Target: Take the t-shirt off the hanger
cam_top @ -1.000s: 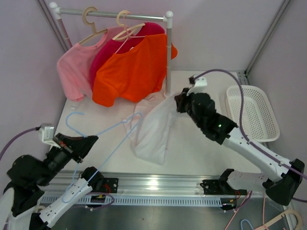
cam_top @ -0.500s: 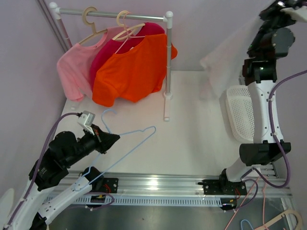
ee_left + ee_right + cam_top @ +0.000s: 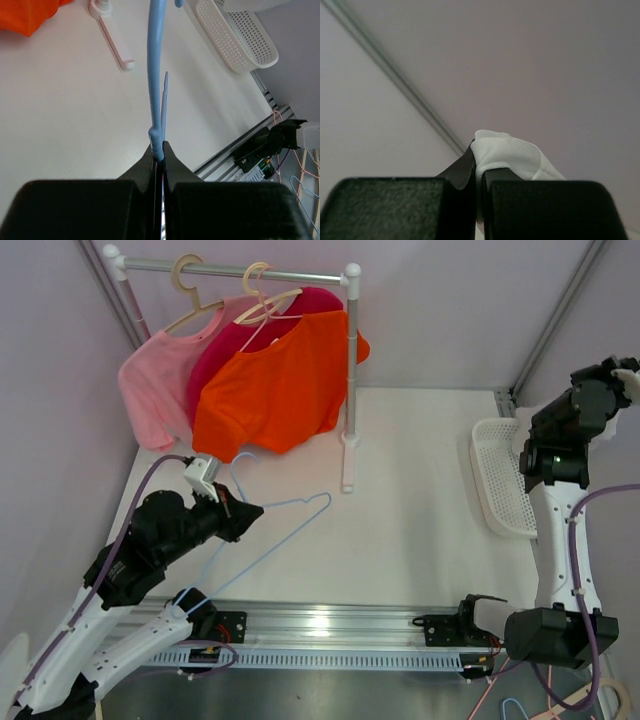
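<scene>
The left fingers [image 3: 142, 167] are clenched on the wire of the blue hanger [image 3: 154, 75], which carries no garment and is held well above the bench [image 3: 420, 490]. The right fingers [image 3: 462, 167] are clamped on a thin fold of the white t-shirt [image 3: 507, 155], held high near the basket [image 3: 495, 480]. Should that fold slip, the t-shirt may be dropped outside the basket.

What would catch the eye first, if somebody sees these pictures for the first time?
Most striking is the orange t-shirt, hanging on the rack at the back left. Next comes the bare blue hanger, pinched in the left gripper over the white table. On the far right, the raised right gripper pinches white fabric, near the white basket.
</scene>
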Action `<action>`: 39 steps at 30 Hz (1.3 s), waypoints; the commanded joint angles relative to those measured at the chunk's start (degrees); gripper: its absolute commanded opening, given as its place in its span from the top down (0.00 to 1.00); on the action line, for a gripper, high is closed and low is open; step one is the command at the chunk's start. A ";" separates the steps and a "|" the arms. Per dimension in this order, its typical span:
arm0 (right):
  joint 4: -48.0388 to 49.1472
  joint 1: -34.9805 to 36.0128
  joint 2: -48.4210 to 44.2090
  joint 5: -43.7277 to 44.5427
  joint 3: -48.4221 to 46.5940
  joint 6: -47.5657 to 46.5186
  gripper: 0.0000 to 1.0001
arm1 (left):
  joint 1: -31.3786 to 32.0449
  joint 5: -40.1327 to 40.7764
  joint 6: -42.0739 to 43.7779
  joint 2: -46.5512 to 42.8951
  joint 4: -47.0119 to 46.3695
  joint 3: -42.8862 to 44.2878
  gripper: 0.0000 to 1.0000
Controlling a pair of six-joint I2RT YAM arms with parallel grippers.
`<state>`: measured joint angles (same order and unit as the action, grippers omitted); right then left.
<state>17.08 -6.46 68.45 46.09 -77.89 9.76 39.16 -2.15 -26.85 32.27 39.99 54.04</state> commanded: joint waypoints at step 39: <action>-54.69 -4.44 4.76 -8.25 -9.29 21.88 0.00 | -16.74 -0.92 15.33 48.84 -7.63 44.04 0.99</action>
<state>-30.09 -11.14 71.88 40.05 -84.88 27.40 23.59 -1.93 -12.88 80.73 33.91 94.06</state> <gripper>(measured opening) 0.993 0.026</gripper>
